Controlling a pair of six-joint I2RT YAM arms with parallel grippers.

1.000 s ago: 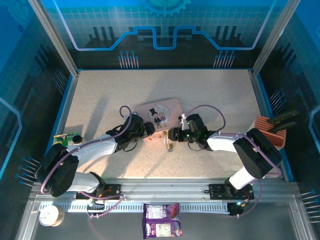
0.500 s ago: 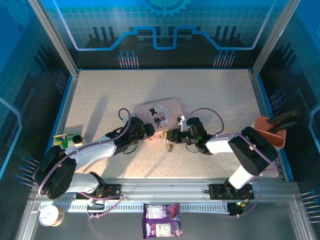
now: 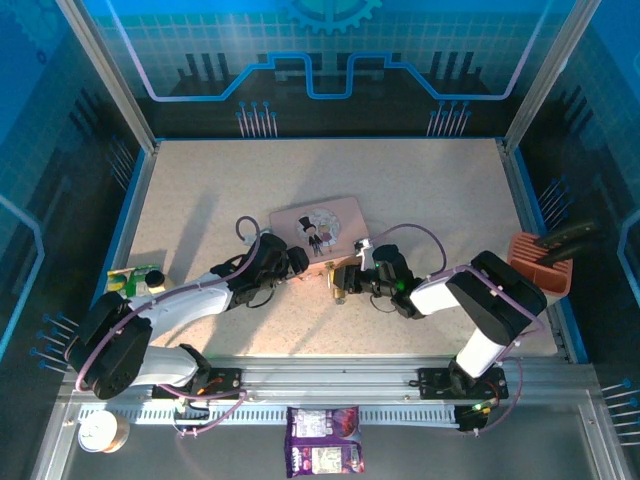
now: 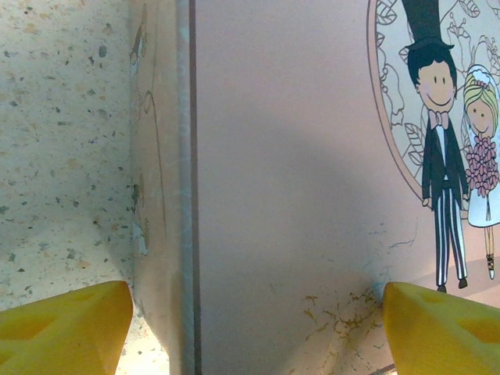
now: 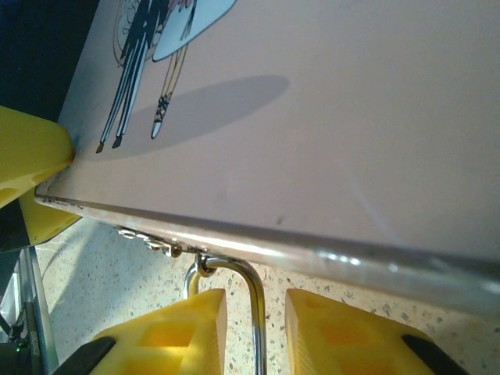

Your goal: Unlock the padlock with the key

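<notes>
1. The speckled table [image 3: 210, 190] carries everything, with both arms reaching in to its middle
2. The pink tin [image 3: 318, 228] with the cartoon couple lies flat near the centre, its metal-edged near side facing the arms
3. The left gripper [image 3: 297, 262] is spread wide across the tin's near left corner, one yellow finger [image 4: 66, 324] over the table and the other over the lid, clasping nothing
4. The right gripper [image 3: 345, 275] is narrowed, its fingers [image 5: 176, 328] flanking the shackle with slim gaps either side
5. The padlock [image 3: 338, 291] sits just beside the tin's near edge, its silver shackle [image 5: 256, 297] reaching up to the rim
</notes>
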